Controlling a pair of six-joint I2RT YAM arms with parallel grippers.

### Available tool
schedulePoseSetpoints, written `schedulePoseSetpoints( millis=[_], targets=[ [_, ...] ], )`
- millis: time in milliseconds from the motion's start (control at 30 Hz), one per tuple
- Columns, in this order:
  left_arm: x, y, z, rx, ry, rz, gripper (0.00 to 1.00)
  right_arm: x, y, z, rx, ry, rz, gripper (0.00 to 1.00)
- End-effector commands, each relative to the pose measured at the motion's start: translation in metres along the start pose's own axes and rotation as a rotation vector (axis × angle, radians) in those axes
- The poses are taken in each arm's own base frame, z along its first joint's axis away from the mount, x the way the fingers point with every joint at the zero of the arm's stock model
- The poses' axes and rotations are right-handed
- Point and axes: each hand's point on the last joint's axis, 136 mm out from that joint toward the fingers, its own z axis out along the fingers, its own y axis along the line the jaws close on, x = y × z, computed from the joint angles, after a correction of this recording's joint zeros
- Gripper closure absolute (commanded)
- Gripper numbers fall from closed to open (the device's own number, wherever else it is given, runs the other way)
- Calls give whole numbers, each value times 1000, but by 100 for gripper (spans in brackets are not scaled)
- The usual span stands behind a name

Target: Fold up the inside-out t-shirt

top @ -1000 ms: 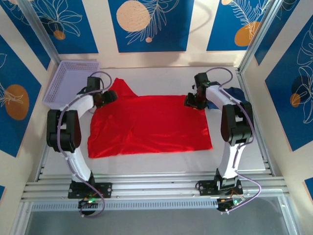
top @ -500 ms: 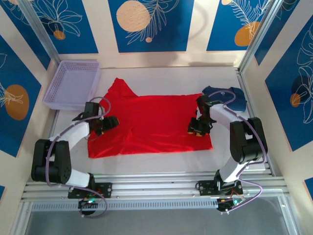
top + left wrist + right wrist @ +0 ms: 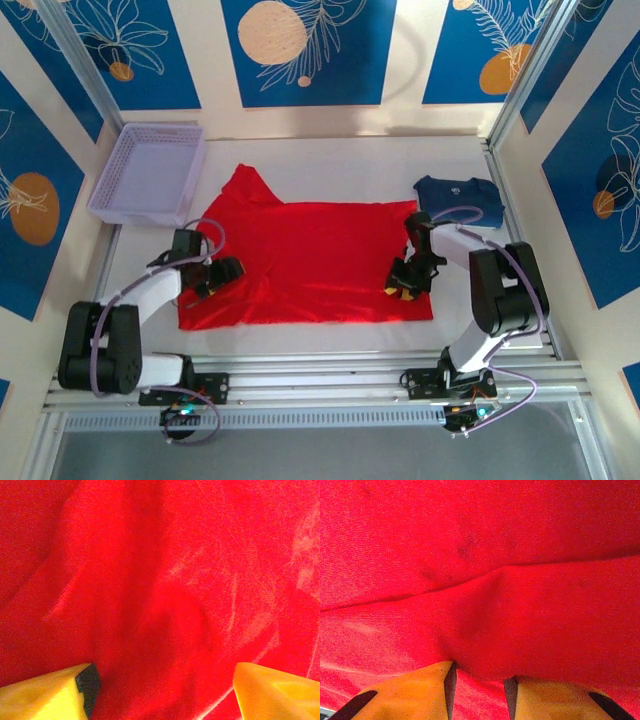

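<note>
The inside-out t-shirt (image 3: 300, 255) is bright red cloth spread flat across the middle of the table, one sleeve pointing to the far left. My left gripper (image 3: 226, 272) rests low over its near-left part. In the left wrist view its yellow fingers (image 3: 50, 692) stand wide apart, so the left gripper (image 3: 162, 685) is open over creased cloth (image 3: 165, 580). My right gripper (image 3: 404, 286) sits at the near-right part of the t-shirt. In the right wrist view a raised ridge of red cloth (image 3: 485, 610) runs into the right gripper (image 3: 480, 692), which is still part open.
A lilac mesh basket (image 3: 150, 170) stands at the far left corner. A dark navy garment (image 3: 460, 197) lies at the far right, beside the shirt. Bare white table (image 3: 330, 335) runs along the near edge, before the metal rails.
Both arms swept from the t-shirt's far corners to its near part. The navy garment came out from behind the right arm. The right jaws narrowed onto a fold of cloth.
</note>
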Motion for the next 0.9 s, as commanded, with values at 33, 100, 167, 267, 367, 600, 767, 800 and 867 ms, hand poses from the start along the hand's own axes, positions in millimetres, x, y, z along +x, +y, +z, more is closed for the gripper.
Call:
schedulePoseSetpoints(
  millis=[33, 100, 167, 267, 367, 600, 767, 800, 867],
  targets=[
    [65, 36, -5, -101, 154, -119, 27, 36, -18, 8, 78, 84, 61, 65],
    [59, 34, -15, -104, 110, -105, 26, 31, -15, 1, 86, 43, 44, 65],
    [31, 23, -26, -100, 11, -64, 26, 17, -3, -13, 54, -50, 4, 62],
    [-24, -2, -37, -99, -118, 6, 25, -14, 26, -40, -40, -228, -68, 58],
    [-84, -27, -36, -98, -225, 50, 25, -54, 49, -68, -91, -418, -118, 54],
    [-195, -66, -8, -155, -321, 166, 25, -155, 60, -111, -97, -682, -83, 45],
    [-246, -78, 14, -219, -313, 241, 25, -210, 46, -123, -19, -728, -22, 41],
    [-252, -79, 18, -229, -306, 251, 25, -217, 43, -123, 6, -726, -16, 41],
    [-264, -81, 28, -238, -287, 269, 25, -231, 39, -121, 46, -707, -5, 43]
  ],
)
